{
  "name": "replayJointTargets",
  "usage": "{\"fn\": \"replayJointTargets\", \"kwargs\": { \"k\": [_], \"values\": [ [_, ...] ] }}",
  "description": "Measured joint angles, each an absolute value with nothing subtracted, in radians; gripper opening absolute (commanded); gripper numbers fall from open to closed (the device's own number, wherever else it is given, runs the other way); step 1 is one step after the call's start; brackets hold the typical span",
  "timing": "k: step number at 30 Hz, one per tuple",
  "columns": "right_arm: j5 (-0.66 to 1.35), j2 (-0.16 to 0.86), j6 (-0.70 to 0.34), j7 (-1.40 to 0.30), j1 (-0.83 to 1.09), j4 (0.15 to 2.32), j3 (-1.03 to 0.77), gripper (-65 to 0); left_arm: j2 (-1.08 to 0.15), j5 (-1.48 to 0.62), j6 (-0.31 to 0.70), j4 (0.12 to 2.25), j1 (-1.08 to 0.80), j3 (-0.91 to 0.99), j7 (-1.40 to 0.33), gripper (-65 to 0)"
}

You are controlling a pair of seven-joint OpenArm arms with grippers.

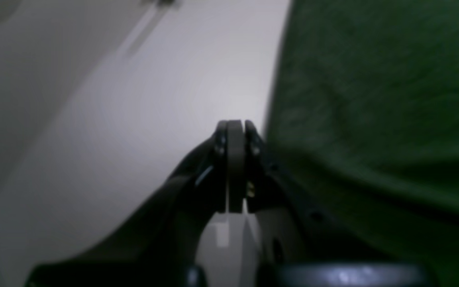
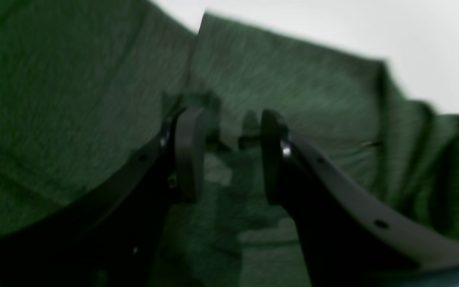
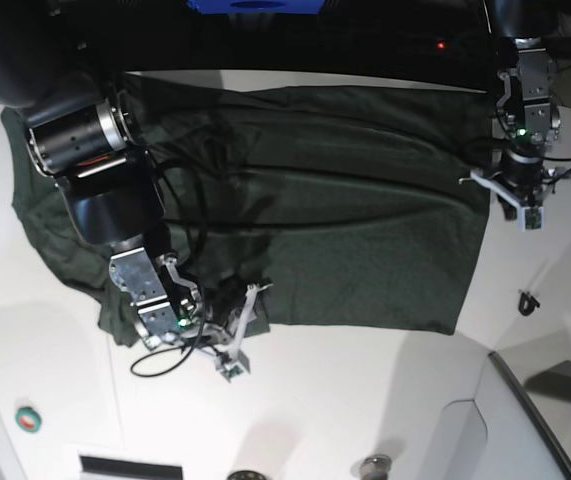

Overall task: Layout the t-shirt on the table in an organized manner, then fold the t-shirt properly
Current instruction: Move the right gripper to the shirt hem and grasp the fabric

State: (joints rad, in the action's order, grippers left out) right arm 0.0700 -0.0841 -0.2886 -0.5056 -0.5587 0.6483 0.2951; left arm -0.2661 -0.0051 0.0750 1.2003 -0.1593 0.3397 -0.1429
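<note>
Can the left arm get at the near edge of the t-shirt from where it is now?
Probably yes. The left gripper is shut over bare table, right beside the t-shirt edge, with nothing between them. It would need to open first.

The dark green t-shirt (image 3: pixel 345 230) is soft, matt, wrinkled cloth lying on the smooth, faintly glossy white table (image 3: pixel 365 400).

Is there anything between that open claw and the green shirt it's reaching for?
Nothing visible. The right gripper hangs with its jaws apart right over the t-shirt, only green cloth showing between them. No other object lies on that part of the shirt.
</note>
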Motion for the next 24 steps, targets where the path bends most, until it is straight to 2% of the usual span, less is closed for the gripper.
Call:
{"fn": "replayJointTargets", "kwargs": {
  "k": [8, 12, 13, 17, 24],
  "values": [
    [0.07, -0.084, -0.288, -0.493, -0.543, 0.646, 0.29, -41.1, -0.269, -0.005, 0.076, 1.198, -0.155, 0.35, -0.14, -65.0],
    [0.076, -0.088, -0.258, -0.422, -0.551, 0.586, 0.29, -24.3, -0.269, -0.005, 0.076, 1.198, -0.155, 0.35, -0.14, -65.0],
    [0.073, -0.088, -0.244, -0.421, -0.55, 0.58, 0.29, -21.8, -0.269, -0.005, 0.076, 1.198, -0.155, 0.35, -0.139, -65.0],
    [0.073, -0.084, -0.244, -0.421, -0.545, 0.575, 0.29, -24.3, -0.269, -0.006, 0.076, 1.195, -0.159, 0.35, -0.139, -65.0],
    [0.073, -0.086, -0.244, -0.377, -0.548, 0.574, 0.293, -24.5, -0.269, -0.005, 0.076, 1.195, -0.18, 0.35, -0.139, -65.0]
  ]
}}
